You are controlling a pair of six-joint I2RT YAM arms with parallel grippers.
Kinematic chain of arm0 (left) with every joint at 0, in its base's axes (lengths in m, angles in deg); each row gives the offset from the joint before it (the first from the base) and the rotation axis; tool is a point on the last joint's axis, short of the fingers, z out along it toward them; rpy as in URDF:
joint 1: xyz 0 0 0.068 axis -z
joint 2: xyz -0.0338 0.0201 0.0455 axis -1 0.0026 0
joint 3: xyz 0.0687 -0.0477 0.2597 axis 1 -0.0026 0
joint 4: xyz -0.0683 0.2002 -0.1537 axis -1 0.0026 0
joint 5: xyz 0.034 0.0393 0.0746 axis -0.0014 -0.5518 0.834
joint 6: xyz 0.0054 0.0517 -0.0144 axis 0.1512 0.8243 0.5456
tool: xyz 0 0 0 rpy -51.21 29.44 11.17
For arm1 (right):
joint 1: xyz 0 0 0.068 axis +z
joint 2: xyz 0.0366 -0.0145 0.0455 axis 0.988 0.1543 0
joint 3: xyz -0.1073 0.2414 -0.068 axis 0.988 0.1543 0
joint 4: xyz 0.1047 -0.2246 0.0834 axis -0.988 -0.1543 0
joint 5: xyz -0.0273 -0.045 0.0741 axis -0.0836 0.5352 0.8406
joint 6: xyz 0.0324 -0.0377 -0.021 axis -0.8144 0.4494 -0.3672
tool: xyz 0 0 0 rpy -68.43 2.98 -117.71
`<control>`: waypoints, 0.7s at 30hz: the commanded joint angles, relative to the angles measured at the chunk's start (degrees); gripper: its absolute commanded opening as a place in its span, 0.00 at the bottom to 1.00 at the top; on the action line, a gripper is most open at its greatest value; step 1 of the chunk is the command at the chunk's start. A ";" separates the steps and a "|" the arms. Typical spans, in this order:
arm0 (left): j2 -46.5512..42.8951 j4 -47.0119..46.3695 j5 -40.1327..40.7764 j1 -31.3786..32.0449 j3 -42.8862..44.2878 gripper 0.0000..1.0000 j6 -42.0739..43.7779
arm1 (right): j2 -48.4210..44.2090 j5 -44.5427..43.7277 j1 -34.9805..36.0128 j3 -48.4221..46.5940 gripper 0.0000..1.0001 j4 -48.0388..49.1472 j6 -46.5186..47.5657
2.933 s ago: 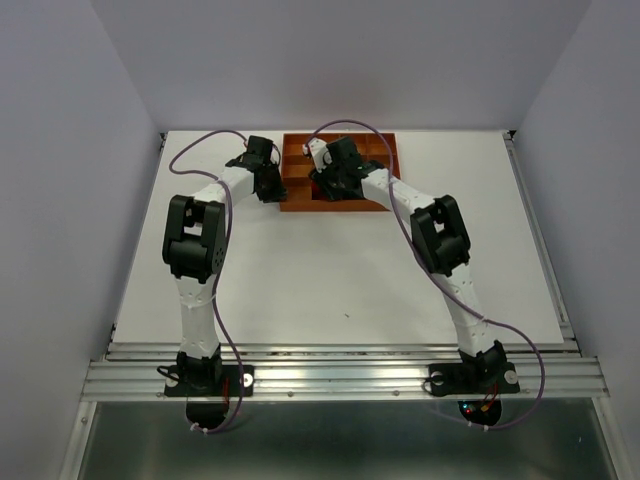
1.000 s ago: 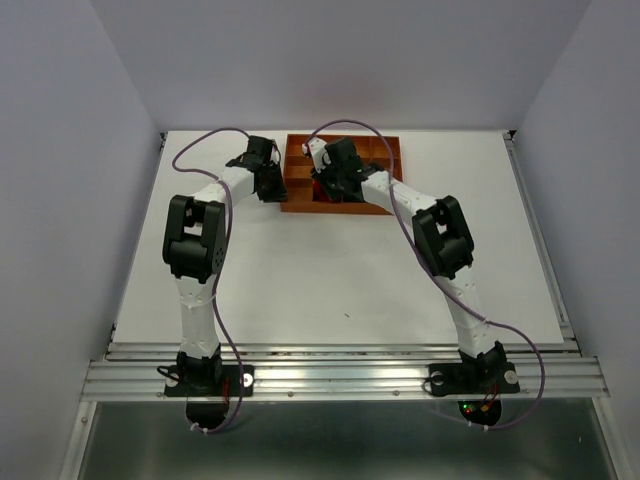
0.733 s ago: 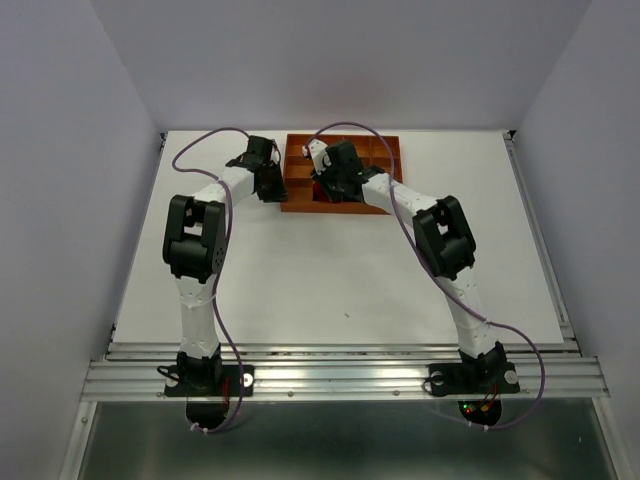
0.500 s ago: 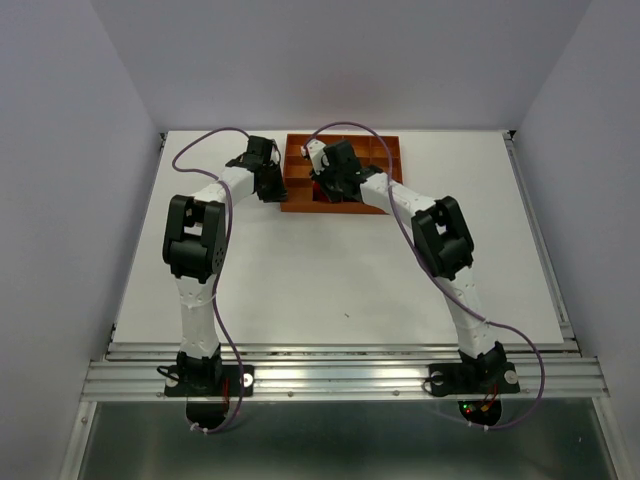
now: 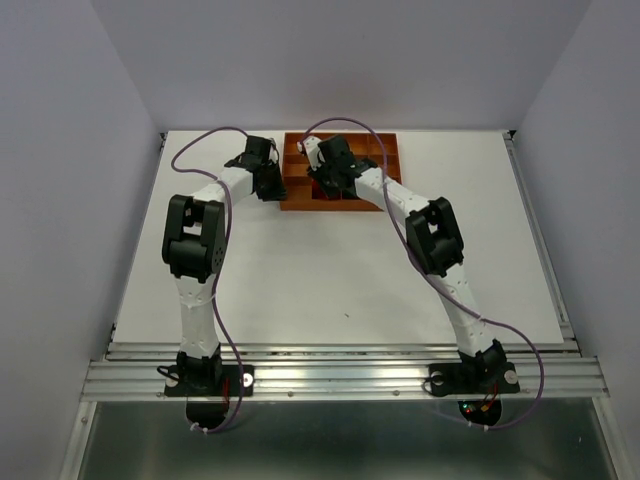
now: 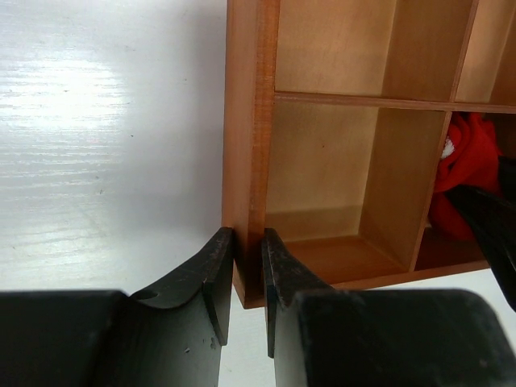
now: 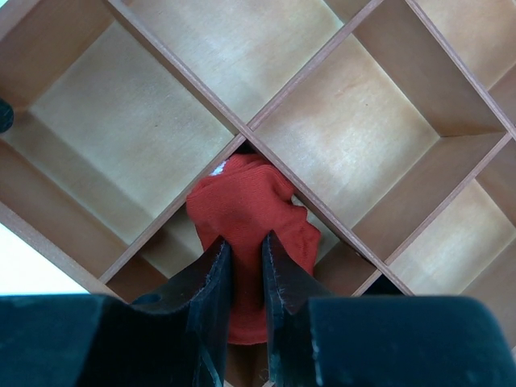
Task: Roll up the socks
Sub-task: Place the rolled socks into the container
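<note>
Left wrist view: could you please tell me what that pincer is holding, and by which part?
The left pincer grips the tray by its left wall, near the front corner.

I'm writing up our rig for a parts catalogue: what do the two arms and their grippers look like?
The left arm and right arm have white links joined by chunky black joints, on black bases. A purple cable loops along each. The left gripper and right gripper have two angular, black, tapering fingers each.
</note>
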 commanded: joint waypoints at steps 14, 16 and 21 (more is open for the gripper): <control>-0.18 -1.40 -2.10 -0.20 -0.10 0.00 0.58 | -1.61 1.58 0.52 7.88 0.38 -4.92 -3.95; -0.18 -1.40 -2.10 -0.11 0.16 0.00 0.85 | -3.10 2.54 0.52 7.27 0.47 -4.48 -3.95; -0.01 -1.22 -2.19 -0.11 0.52 0.00 1.81 | -5.65 2.81 0.52 6.30 0.56 -2.73 -4.65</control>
